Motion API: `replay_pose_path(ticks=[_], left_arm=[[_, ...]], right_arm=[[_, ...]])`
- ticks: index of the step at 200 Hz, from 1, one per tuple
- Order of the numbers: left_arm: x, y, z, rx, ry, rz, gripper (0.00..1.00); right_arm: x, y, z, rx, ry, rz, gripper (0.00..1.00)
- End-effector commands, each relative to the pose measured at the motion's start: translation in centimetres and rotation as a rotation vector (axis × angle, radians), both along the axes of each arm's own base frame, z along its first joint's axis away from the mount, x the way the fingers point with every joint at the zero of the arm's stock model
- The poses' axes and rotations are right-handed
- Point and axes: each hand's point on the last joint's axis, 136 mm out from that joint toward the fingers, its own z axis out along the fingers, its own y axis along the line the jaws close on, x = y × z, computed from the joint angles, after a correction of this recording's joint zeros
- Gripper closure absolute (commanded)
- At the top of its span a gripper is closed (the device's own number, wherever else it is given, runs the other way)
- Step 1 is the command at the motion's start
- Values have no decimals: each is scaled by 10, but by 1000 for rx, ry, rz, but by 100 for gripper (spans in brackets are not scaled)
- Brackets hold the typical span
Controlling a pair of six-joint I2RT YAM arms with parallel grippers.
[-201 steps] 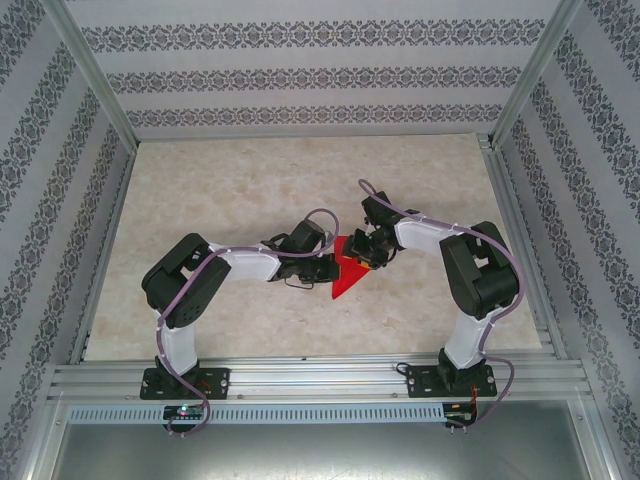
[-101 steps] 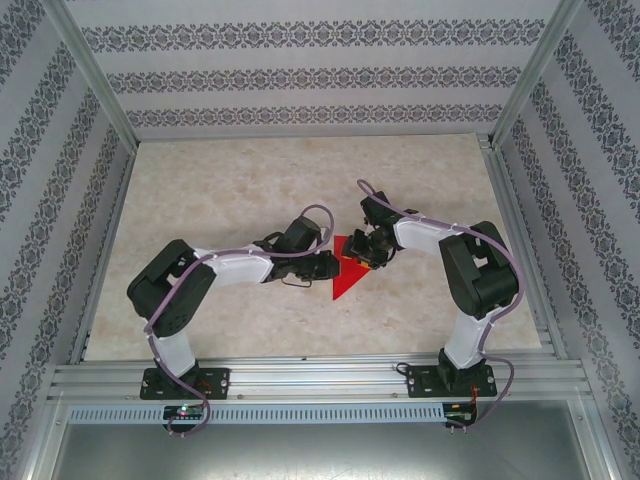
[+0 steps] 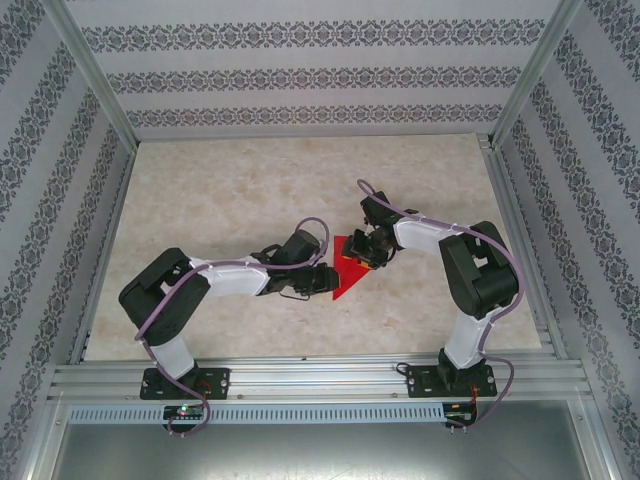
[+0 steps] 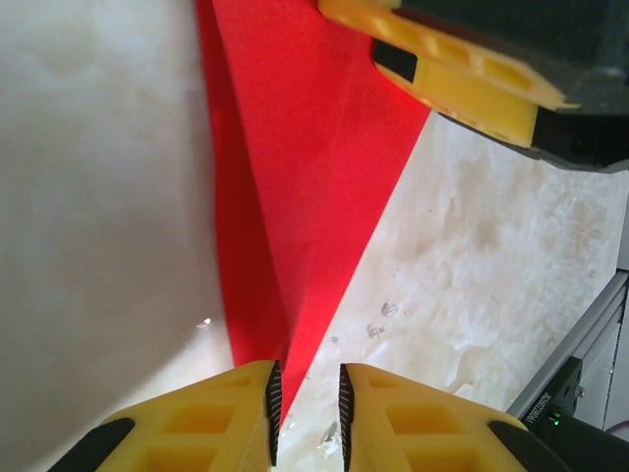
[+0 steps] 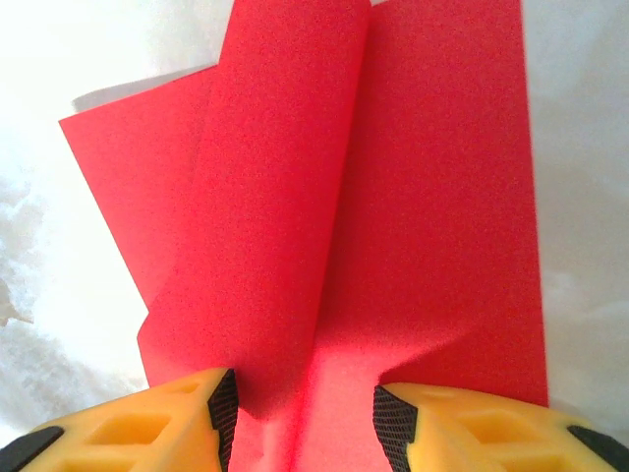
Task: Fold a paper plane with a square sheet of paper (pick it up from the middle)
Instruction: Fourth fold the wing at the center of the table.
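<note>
The creased red sheet of paper (image 3: 346, 276) lay mid-tabletop (image 3: 240, 180). My right gripper (image 5: 303, 413) stood half-open astride its raised fold, and my left gripper (image 4: 307, 398) was slightly parted around the tip. I judged it best to pin the wide end and then sharpen the centre crease.

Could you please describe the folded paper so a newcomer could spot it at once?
On the marbled table, look between the left gripper and right gripper. The paper is a creased sheet tapering to a point, the one bright red thing.
</note>
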Motion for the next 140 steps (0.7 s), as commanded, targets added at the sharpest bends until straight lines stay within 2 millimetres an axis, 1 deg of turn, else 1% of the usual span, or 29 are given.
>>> replay_pose_path(ticks=[1, 9, 18, 26, 85, 103, 140], left_arm=[[-1, -2, -5, 24, 14, 23, 74], [-2, -2, -8, 36, 17, 24, 75], [-2, -2, -9, 39, 19, 25, 79], [-2, -2, -10, 38, 20, 26, 80], [-1, 1, -14, 66, 17, 36, 80], [-2, -1, -15, 68, 17, 30, 80], [-4, -10, -16, 43, 27, 12, 86]], right_arm=[[-62, -52, -90, -281, 221, 22, 52], [-63, -52, -90, -282, 222, 22, 52], [-63, -52, -89, -280, 222, 22, 52], [-62, -51, -89, -279, 220, 21, 52], [-63, -52, -89, -279, 224, 23, 52], [-63, -52, -89, -280, 221, 21, 52], [-63, -51, -89, -280, 221, 22, 52]])
